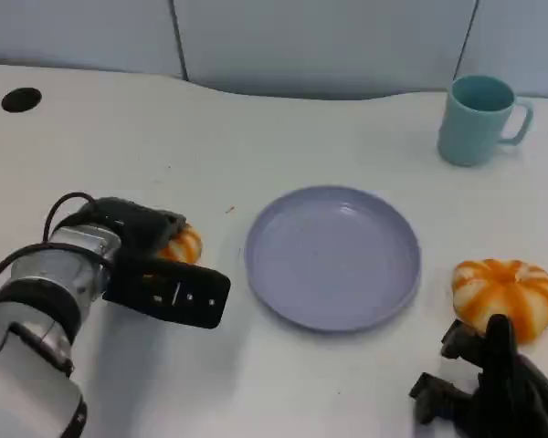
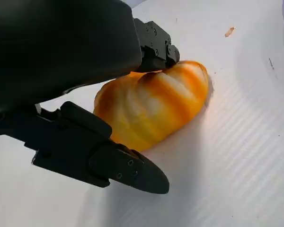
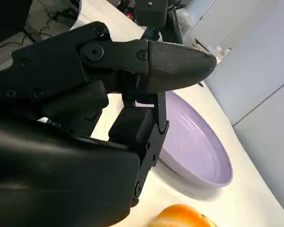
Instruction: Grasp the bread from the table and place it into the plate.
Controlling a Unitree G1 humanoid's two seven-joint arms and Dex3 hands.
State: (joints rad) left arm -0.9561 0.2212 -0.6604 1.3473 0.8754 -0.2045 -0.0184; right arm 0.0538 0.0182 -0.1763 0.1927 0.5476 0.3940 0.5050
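An orange, white-striped bread (image 1: 186, 244) lies on the white table left of the lavender plate (image 1: 333, 310). My left hand (image 1: 155, 265) sits over it. In the left wrist view the bread (image 2: 156, 104) lies unclamped between one finger (image 2: 156, 45) on its far side and the thumb (image 2: 109, 163) on its near side, while it rests on the table. A second, round striped bread (image 1: 505, 294) lies right of the plate. Just below it my right hand (image 1: 493, 392) holds nothing, and its fingers (image 3: 146, 56) are nearly closed above the table.
A teal mug (image 1: 478, 119) stands at the back right, beyond the plate. Dark round holes (image 1: 21, 99) mark the table's far left and right edges. A grey wall panel runs behind the table. The second bread (image 3: 182, 216) shows close by the right hand.
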